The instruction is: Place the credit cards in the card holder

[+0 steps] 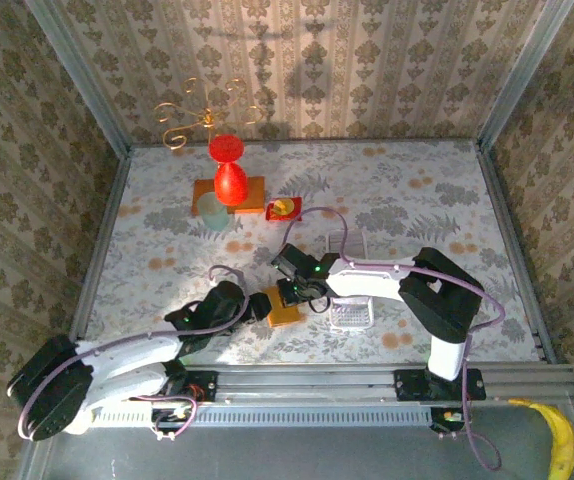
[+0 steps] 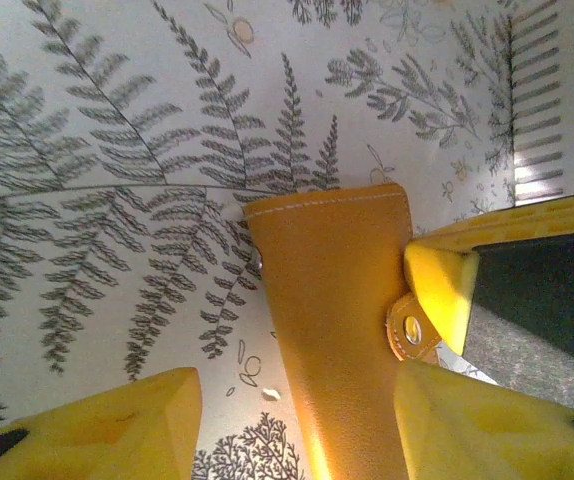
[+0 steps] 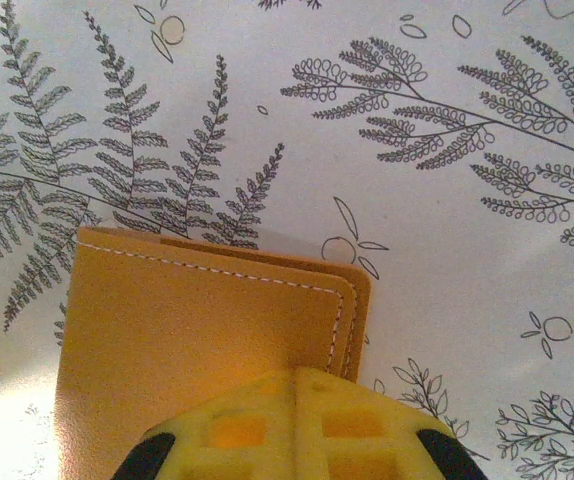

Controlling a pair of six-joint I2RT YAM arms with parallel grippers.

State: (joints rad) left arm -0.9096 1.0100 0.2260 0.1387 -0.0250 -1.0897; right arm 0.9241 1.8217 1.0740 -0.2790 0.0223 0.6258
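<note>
The orange leather card holder (image 1: 285,313) lies flat on the fern-print table between the two arms. In the left wrist view the card holder (image 2: 332,300) runs between the fingers of my left gripper (image 2: 297,430), which stands open; the left finger is apart from it and the right finger is close beside it. My right gripper (image 3: 297,400) is shut, its tips pressed together on top of the holder (image 3: 197,320). In the left wrist view one of its fingers (image 2: 445,282) sits by the snap tab (image 2: 412,328). No card edge peeks out at the holder's far side.
A clear ridged tray (image 1: 350,315) lies just right of the holder, and another clear piece (image 1: 345,245) lies farther back. At the back stand a red vase (image 1: 229,178) on an orange mat, a small red-yellow object (image 1: 284,208) and a gold wire stand (image 1: 192,118).
</note>
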